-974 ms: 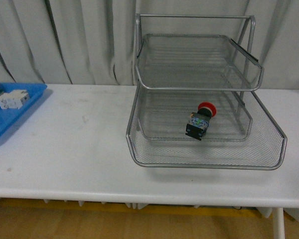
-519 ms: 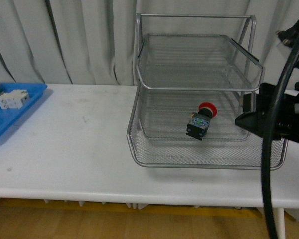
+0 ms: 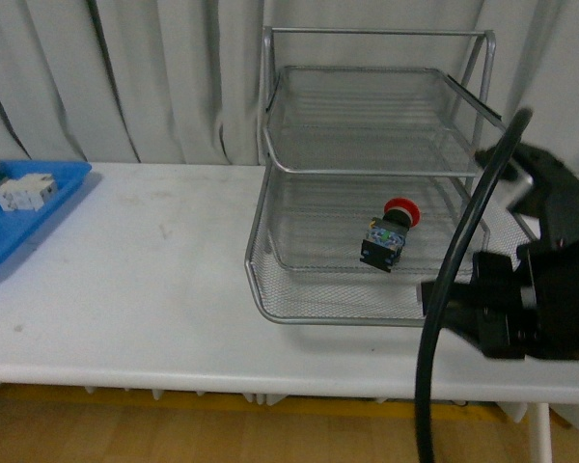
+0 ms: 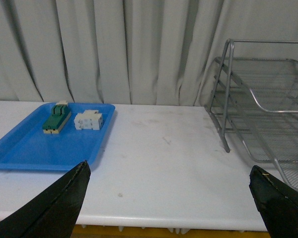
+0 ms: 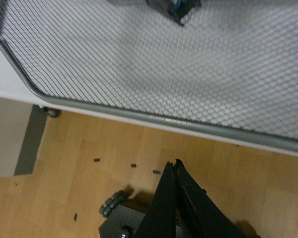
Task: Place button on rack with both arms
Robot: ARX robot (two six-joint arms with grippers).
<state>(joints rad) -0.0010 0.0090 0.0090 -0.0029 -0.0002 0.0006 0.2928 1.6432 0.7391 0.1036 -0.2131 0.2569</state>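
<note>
Button (image 3: 390, 234), red mushroom cap and dark blocky body, lies tipped on its side on the mesh floor of the rack's (image 3: 270, 193) lowest tier, cap toward the back, a little right of centre. Nothing is touching it. From where things stand, the work at the rack looks unfinished, and the right arm has come down and in toward the rack.

The right gripper (image 3: 444, 307) hangs low in front of the rack's front right corner, its thick black cable (image 3: 454, 260) looping up across the face of the tiers. In the right wrist view its two fingers (image 5: 175, 198) are pressed together with nothing between them, pointing down past the table edge toward the wooden floor, with the rack's front rim (image 5: 139, 116) just above them. The left gripper (image 4: 169, 198) is well away to the side, its fingers (image 4: 59, 203) spread wide and empty, looking over the white table (image 3: 154, 280) toward the blue tray (image 4: 35, 148), which holds a green-and-cream switch (image 4: 55, 119) and a white block (image 4: 88, 120).

The worry, to my eye, is that cable and the bulk of the right arm so close to the wire frame. If the arm swings or lifts carelessly, the cable could snag the front rim or a tier edge and drag the rack along the table, or jolt it enough that the button rolls on its round cap. The rack looks light, and I see nothing holding it to the table.
</note>
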